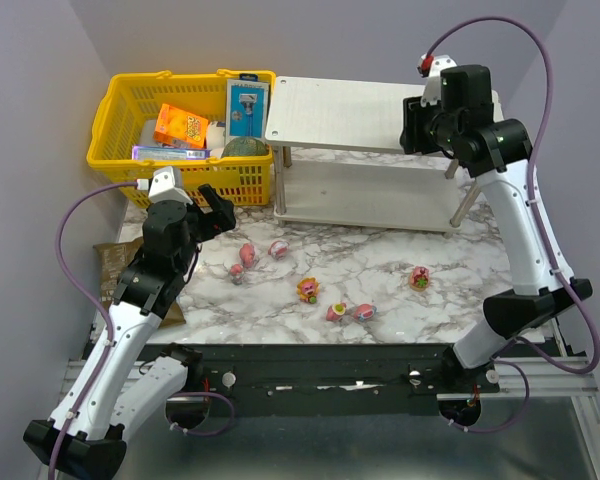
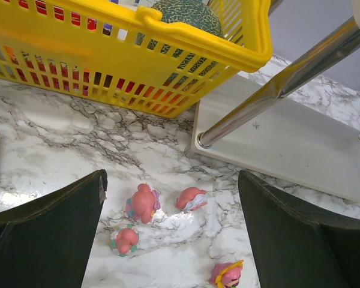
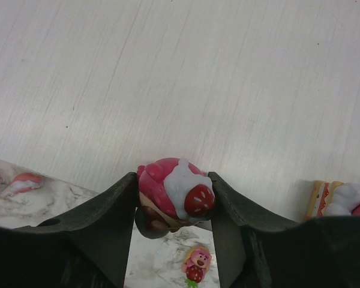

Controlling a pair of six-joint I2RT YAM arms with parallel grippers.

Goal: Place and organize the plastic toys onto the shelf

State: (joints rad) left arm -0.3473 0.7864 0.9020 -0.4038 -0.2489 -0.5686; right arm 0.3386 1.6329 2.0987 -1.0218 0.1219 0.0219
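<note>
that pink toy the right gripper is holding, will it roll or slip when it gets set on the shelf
Probably slippery: the pink toy looks glossy, and the right gripper pinches its rounded sides. That round body may roll or tip on the smooth shelf. It looks hard and small, so likely stiff and light.

**Toys Strewn Across Marble-Patterned Tabletop**

A white table (image 1: 380, 250) with grey marble veining was pictured from above. Seven small plastic toys (image 1: 278, 248) were scattered over its middle. Three pink figures (image 1: 248, 254) were clustered toward the left, and a yellow-petalled toy (image 1: 308, 290) was seen near the centre. A close pair (image 1: 335, 312) was laid nearer the front edge, and a lone toy (image 1: 420, 277) was set apart to the right. A yellow mesh basket (image 1: 205, 180) and a white two-tier shelf (image 1: 340, 115) were stood just beside each other along the far side. A brown packet (image 1: 110, 258) was partly seen at the left edge.
</note>
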